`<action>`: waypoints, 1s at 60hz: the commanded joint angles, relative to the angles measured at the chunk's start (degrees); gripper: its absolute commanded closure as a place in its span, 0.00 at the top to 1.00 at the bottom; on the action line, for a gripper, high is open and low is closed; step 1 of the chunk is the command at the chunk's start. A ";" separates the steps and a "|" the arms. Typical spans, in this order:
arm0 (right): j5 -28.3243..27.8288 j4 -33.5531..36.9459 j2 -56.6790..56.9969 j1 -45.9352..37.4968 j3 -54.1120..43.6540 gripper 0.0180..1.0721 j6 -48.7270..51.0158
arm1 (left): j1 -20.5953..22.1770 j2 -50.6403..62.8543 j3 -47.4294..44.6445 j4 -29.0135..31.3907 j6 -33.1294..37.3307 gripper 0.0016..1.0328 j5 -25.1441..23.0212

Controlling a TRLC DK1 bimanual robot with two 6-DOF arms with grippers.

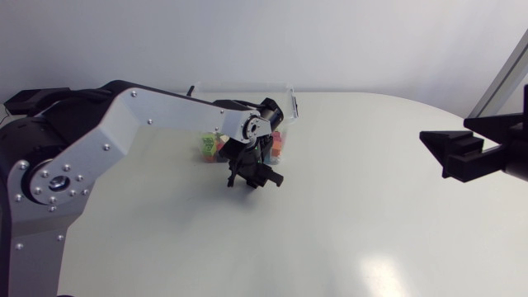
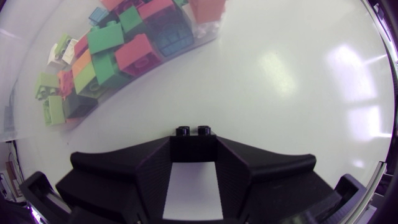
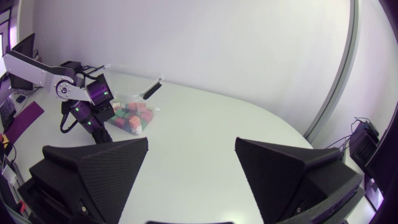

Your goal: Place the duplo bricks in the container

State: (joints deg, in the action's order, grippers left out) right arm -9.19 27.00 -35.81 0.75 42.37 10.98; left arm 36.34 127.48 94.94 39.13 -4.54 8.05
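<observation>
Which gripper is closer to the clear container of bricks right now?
Left. The left gripper sits right beside the container, shut on a black brick. The right gripper is open, far off across the table on my right side.

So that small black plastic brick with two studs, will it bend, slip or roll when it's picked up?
Probably stiff: the small black two-stud plastic brick shows square edges between the fingers of the left gripper. Likely light, being small beside them. Its flat sides suggest it would slide, not roll, on the glossy white table.
</observation>
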 commanded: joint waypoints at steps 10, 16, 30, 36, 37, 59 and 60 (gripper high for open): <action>-0.13 -1.60 7.34 -2.42 -4.49 0.96 1.85 | 0.14 -3.20 -3.00 -0.90 -0.83 0.09 0.47; -0.04 -4.06 11.12 -4.01 -7.30 0.96 2.20 | -0.13 -8.04 -6.69 -2.31 -0.30 0.09 0.47; 1.81 -10.13 19.55 -6.12 -15.30 0.96 3.08 | -1.01 -19.99 -11.88 -3.28 1.90 0.09 0.47; 2.69 -12.68 21.84 -6.91 -18.20 0.96 3.52 | -1.27 -24.03 -12.32 -3.19 2.87 0.09 0.47; 2.69 -12.94 22.28 -6.99 -18.73 0.96 3.52 | -1.36 -24.56 -12.32 -3.19 2.95 0.09 0.47; 4.27 -21.20 33.44 -8.49 -30.33 0.96 5.89 | -3.55 -32.30 -11.18 -3.63 5.77 0.09 0.12; 4.44 -21.47 33.70 -8.49 -30.68 0.96 5.89 | -3.64 -32.38 -11.09 -3.63 5.94 0.09 0.12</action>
State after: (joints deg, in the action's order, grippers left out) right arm -5.52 7.16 -3.66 -7.31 14.28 15.55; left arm 33.39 97.10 84.14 35.88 0.08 8.03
